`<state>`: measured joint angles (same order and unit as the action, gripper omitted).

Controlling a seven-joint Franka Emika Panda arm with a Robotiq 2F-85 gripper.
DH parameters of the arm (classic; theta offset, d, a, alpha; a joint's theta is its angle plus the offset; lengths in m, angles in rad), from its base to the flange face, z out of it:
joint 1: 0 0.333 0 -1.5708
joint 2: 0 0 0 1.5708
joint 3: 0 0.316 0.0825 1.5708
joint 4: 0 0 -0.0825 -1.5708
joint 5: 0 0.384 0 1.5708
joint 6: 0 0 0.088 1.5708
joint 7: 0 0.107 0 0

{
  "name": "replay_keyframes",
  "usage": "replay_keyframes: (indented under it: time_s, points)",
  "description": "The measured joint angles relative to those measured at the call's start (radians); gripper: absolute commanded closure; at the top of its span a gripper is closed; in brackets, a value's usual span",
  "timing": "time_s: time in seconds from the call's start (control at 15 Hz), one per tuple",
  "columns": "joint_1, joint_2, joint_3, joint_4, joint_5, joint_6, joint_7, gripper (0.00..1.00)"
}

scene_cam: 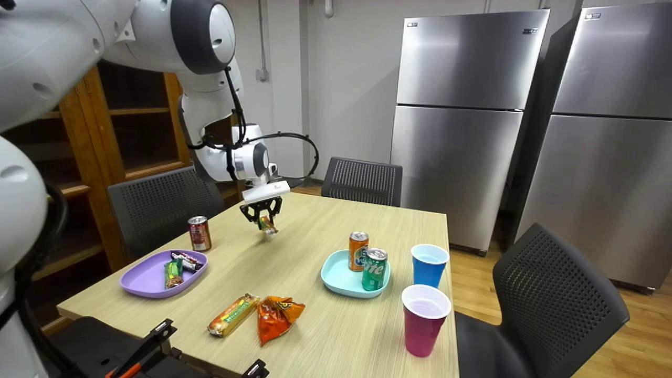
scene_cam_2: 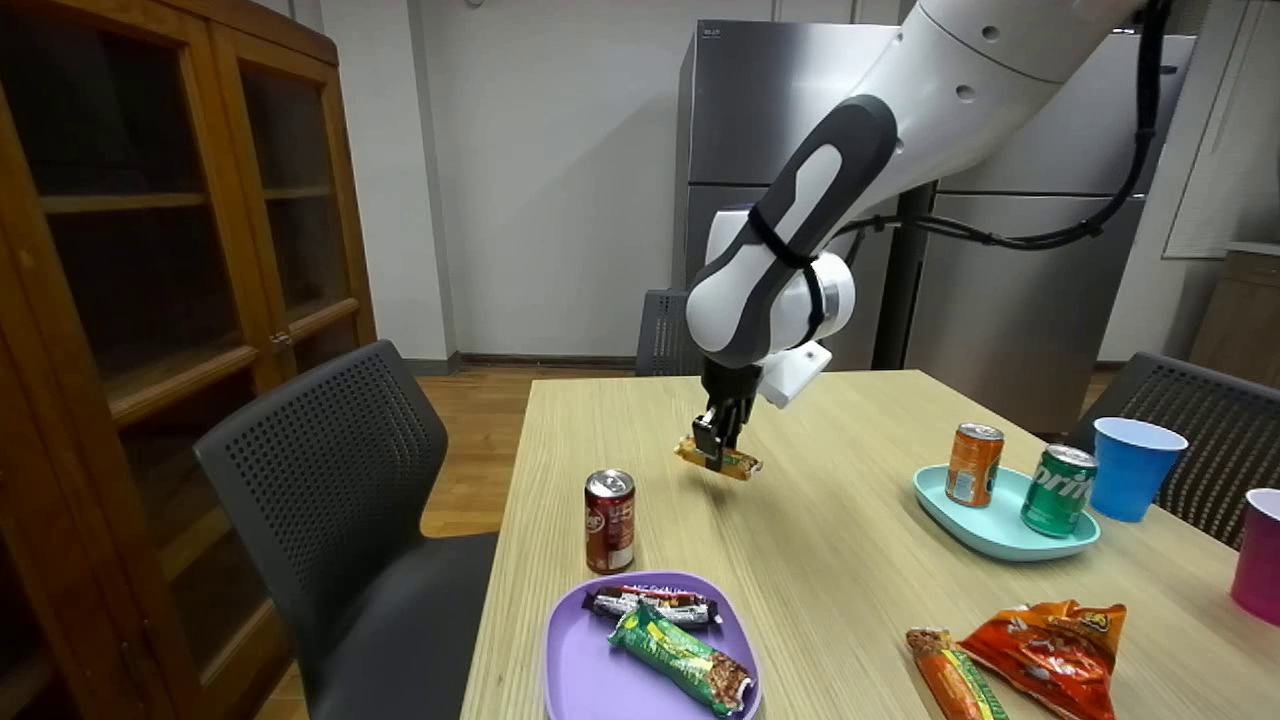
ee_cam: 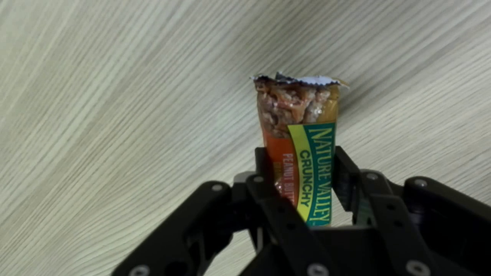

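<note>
- A pale wood-grain table (scene_cam: pixel 310 226) spreads across the middle and bottom of the frame in an exterior view, with two tall stainless-steel refrigerators (scene_cam: pixel 462 173) at upper right and a brown wooden cabinet (scene_cam: pixel 102 142) at far left.
- Dark grey mesh-backed chairs (scene_cam: pixel 556 283) stand at the table's left, back and right.
- Left of centre, the black two-fingered gripper (ee_cam: pixel 302 165) on a white robot arm (scene_cam: pixel 210 105) is clamped on a flat Nature Valley bar (ee_cam: pixel 312 153) in an orange, yellow and green wrapper, one finger against each long side.
- In the wrist view the bar's zigzag end points to the top of the frame; it seems to hang just above the table, though the gap beneath is hard to make out.
- At lower left, a shallow purple plastic tray (scene_cam: pixel 142 275) holds a green-wrapped bar (scene_cam: pixel 174 274) and a dark-wrapped bar (scene_cam: pixel 189 261); a dark red drink can (scene_cam: pixel 199 233) stands upright just beyond.
- Right of centre, a shallow turquoise tray (scene_cam: pixel 336 274) holds an orange can (scene_cam: pixel 358 252) and a green can (scene_cam: pixel 375 269), both upright.
- Farther right, a blue plastic cup (scene_cam: pixel 428 272) stands behind a magenta plastic cup (scene_cam: pixel 424 328).
- At lower centre, an orange-and-green wrapped bar (scene_cam: pixel 233 315) lies just beside a crumpled, shiny orange snack bag (scene_cam: pixel 275 317).
</note>
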<state>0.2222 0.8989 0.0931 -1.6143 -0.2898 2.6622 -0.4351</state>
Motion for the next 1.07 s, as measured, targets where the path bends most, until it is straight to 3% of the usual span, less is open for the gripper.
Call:
replay_keyframes:
  time_s: [1.07]
  points:
    - [-0.072,-0.274,0.042,-0.446,-0.026,0.153,-0.020,0.84]
